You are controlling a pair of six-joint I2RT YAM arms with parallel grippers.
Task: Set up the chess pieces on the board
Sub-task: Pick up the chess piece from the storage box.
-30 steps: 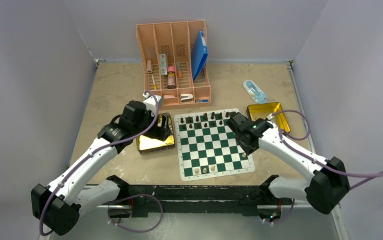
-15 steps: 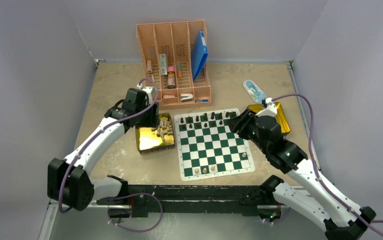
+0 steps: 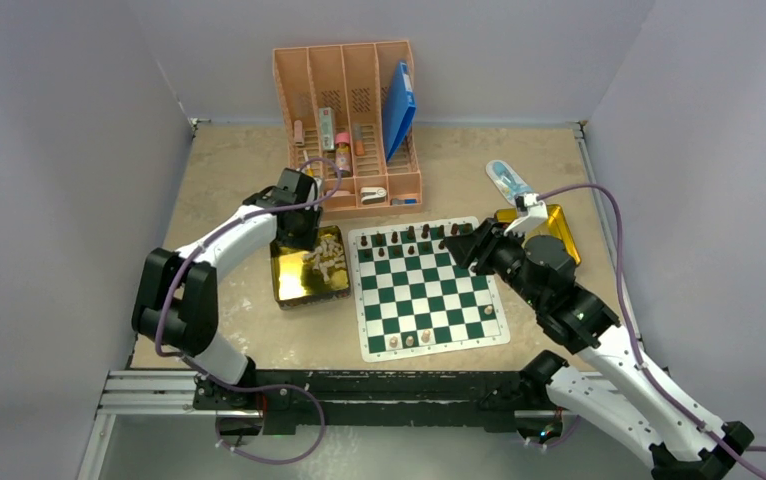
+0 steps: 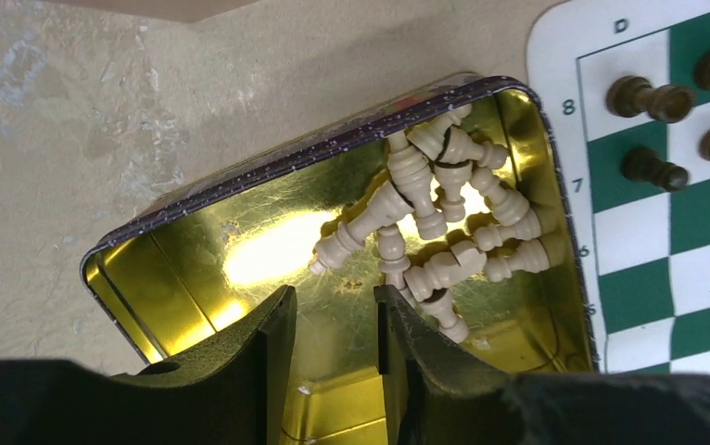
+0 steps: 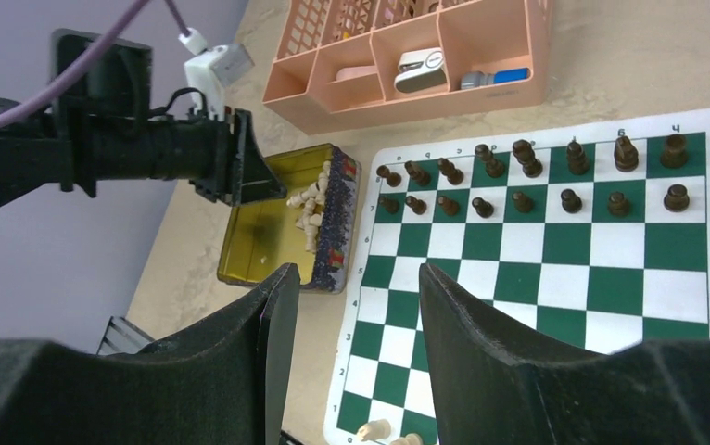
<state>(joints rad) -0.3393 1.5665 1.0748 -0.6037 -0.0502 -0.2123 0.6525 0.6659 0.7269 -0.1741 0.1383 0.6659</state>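
Observation:
The green-and-white board lies mid-table. Dark pieces stand on its two far rows, also in the right wrist view. A few pale pieces stand on its near row. Several pale pieces lie heaped in the left gold tin. My left gripper is open and empty, just above the tin's floor beside the heap; from above it is at the tin's far left. My right gripper is open and empty, held above the board's far right corner.
A pink organiser with pens, bottles and a blue folder stands behind the tin. A second gold tin sits right of the board, with a clear blue packet behind it. A metal rail runs along the near edge.
My left gripper has drawn back to the tin's far left, uncovering the pale pieces. My right gripper has lifted off the board and moved toward its far side.

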